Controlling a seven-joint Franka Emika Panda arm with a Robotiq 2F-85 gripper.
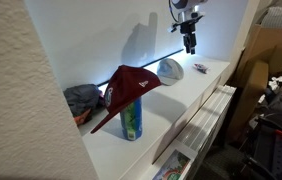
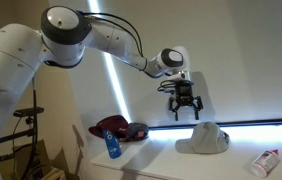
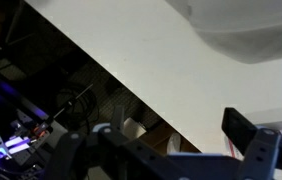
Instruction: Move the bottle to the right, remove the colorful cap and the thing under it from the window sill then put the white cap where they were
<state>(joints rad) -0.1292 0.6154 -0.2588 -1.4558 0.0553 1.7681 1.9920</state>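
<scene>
- One grey-blue fabric bundle (image 1: 82, 99) with an orange bit: furthest left on the long, flat white window sill (image 1: 186, 97).
- One dark red baseball cap (image 1: 131, 83) with a stiff brim: perched on top of the can, brim slanting down.
- One tall, slim blue-green can (image 1: 131, 122): upright on the sill, under that cap.
- One white baseball cap (image 2: 203, 140) with a rounded crown: on the sill, well apart from the can.
- One gripper (image 2: 184, 116), mine: in the air above the sill, near the white cap; my jaws are spread wide and hold nothing.
- One tiny white squeeze bottle (image 2: 266, 161) with a red top: lying furthest right on the sill.
</scene>
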